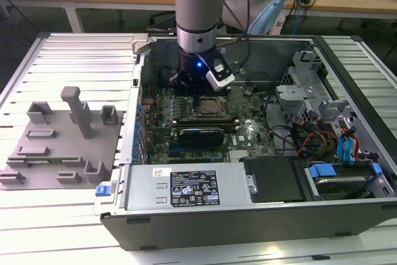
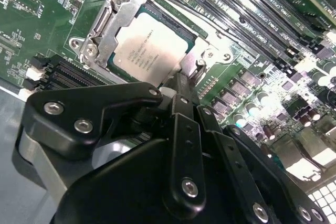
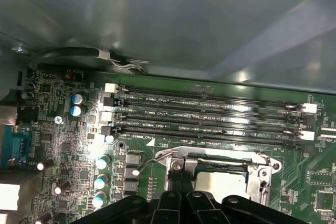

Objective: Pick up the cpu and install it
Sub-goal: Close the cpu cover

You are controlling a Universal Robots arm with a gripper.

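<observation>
The cpu is a flat square chip with a silvery-white top, lying inside the metal socket frame on the green motherboard. It also shows in the first wrist view as the pale cpu under the frame. My gripper hangs low over the board with its black fingers pressed together. The tips stand at the socket's edge, right beside the chip, with nothing between them. In the exterior view the gripper is just above the socket in the open computer case.
Long memory slots run close beside the socket. The case wall, a black card, the power supply and drive cages with cables ring the board. A grey fixture plate lies outside at the exterior view's left.
</observation>
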